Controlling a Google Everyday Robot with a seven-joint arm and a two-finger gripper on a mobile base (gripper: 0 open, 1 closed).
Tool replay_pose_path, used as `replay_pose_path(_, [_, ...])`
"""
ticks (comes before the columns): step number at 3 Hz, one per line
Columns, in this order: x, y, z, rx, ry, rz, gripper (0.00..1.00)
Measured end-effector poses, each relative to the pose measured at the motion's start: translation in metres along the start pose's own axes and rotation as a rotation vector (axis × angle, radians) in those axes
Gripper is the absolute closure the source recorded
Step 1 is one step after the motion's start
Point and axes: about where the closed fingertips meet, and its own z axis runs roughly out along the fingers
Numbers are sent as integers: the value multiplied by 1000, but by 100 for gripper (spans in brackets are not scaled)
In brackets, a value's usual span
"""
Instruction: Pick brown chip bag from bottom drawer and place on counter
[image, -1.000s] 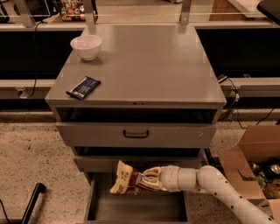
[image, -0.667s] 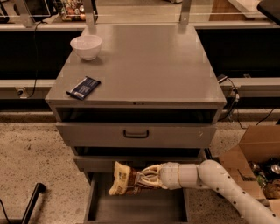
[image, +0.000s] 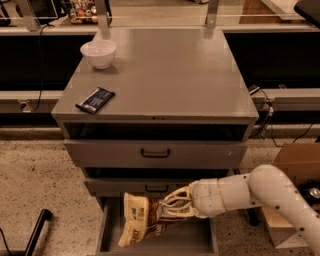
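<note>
The brown chip bag (image: 141, 219) is cream-yellow with a dark brown panel. It hangs tilted, lower end to the left, above the open bottom drawer (image: 111, 231). My gripper (image: 176, 205) is shut on the bag's right end, in front of the middle drawer. My white arm reaches in from the lower right. The counter (image: 165, 72) is the grey cabinet top, well above the gripper.
A white bowl (image: 98, 53) stands at the counter's back left. A dark blue bar wrapper (image: 95, 100) lies near its front left edge. The top drawer (image: 155, 153) is shut, with a black handle. A cardboard box (image: 292, 175) stands right of the cabinet.
My gripper has lifted the bag clearly and drawn it a little toward the front, and the arm has risen at the lower right. Nothing on the counter moved.
</note>
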Motion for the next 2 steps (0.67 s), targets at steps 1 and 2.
replay_pose_path(1, [-88, -18, -52, -48, 5, -132, 100])
replay_pose_path(2, [-155, -42, -85, -65, 64, -238, 100])
